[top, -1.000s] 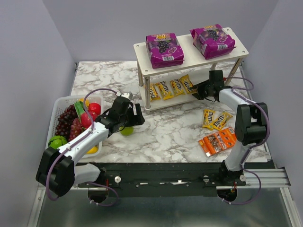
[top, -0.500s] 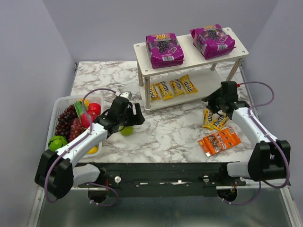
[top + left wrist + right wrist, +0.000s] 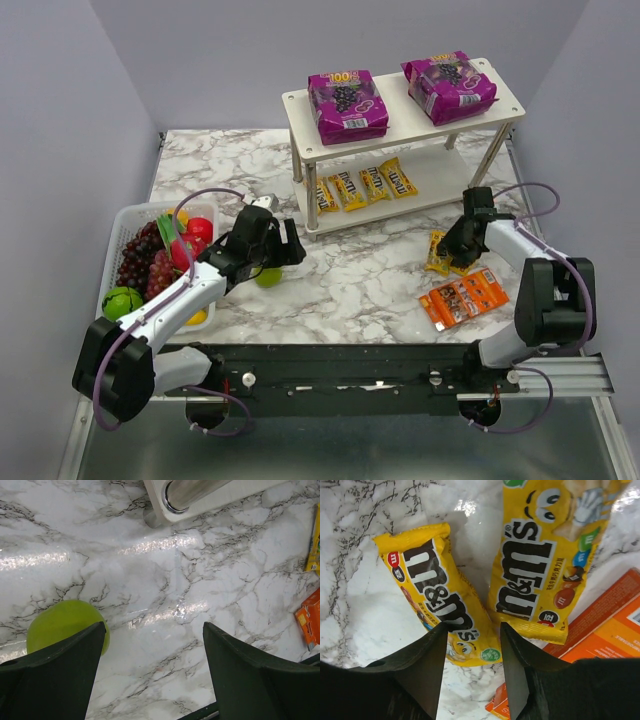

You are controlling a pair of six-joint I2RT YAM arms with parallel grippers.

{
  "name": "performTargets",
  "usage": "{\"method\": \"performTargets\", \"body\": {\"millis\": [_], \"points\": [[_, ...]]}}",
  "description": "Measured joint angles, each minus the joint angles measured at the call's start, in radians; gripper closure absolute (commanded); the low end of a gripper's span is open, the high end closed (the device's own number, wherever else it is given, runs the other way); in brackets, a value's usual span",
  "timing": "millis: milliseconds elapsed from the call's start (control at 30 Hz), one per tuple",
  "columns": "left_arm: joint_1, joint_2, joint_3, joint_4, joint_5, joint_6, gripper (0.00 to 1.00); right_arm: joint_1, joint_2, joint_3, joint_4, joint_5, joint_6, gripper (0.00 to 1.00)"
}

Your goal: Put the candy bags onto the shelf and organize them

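Two yellow packets lie flat on the marble table under my right gripper, which is open and empty. They seem light, soft, slippery; I would pinch the left one across its narrow width.

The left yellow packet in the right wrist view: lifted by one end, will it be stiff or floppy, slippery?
Probably floppy: the yellow packet is thin crinkled film, lumpy inside, so it may sag. Its glossy surface could slip between the fingers.
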Motion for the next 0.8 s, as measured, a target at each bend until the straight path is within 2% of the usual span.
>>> {"method": "performTargets", "body": {"millis": [100, 133, 333, 567, 800], "points": [[0.000, 0.000, -0.001, 0.004, 0.000, 0.000, 0.11, 0.000, 0.033, 0.021, 0.000, -0.043, -0.042, 0.53], [0.000, 0.000, -0.002, 0.005, 0.000, -0.001, 0.11, 0.000, 0.042, 0.030, 0.000, -0.059, -0.053, 0.59], [0.000, -0.002, -0.011, 0.005, 0.001, -0.003, 0.11, 0.018, 0.088, 0.046, 0.017, -0.149, -0.120, 0.67], [0.000, -0.002, -0.011, 0.005, 0.001, -0.003, 0.11, 0.158, 0.092, 0.031, 0.037, -0.229, -0.172, 0.67], [0.000, -0.001, -0.011, 0.006, 0.005, -0.003, 0.11, 0.393, 0.095, 0.015, 0.050, -0.365, -0.288, 0.66]]}}
